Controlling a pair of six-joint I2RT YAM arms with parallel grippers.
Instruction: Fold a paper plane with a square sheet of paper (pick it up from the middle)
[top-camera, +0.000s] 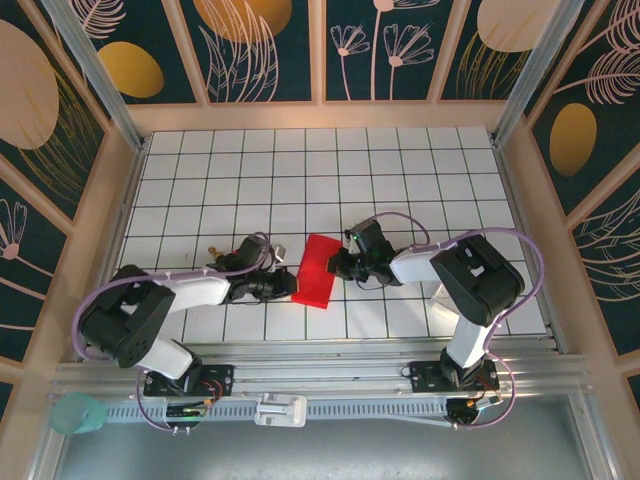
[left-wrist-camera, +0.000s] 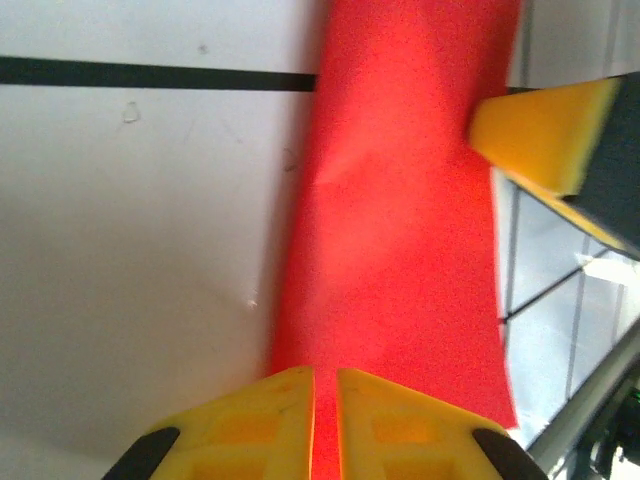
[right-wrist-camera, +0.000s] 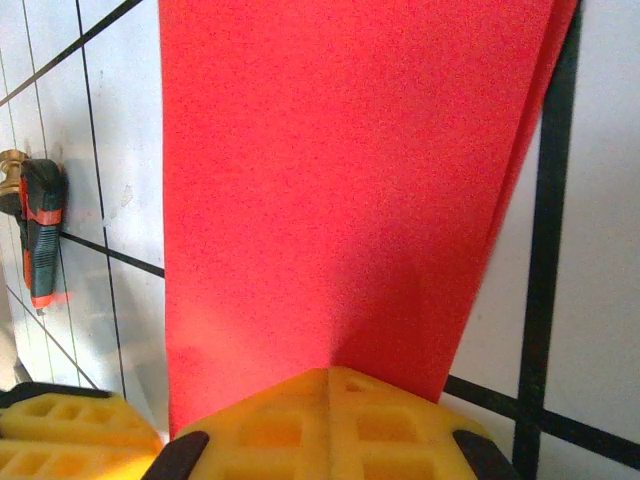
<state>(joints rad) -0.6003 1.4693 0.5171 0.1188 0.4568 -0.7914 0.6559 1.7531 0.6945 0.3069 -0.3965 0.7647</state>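
The counter (top-camera: 400, 160) lies open across its far half and both far corners. Near the middle of its near edge, the left tool (top-camera: 290, 285) and right tool (top-camera: 334, 265) crowd the square sheet of paper (top-camera: 315, 272). The left arm (top-camera: 150, 310) and right arm (top-camera: 475, 275) block the near corners.

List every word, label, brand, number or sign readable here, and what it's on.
No readable text in any view.
Folded bright red sheet of paper: plain, no print.
White grid-tiled table: black lines only.
Dark wall panels: leaf and flower drawings, no lettering.
Black and red-orange part with brass tip: too blurred to show any label.
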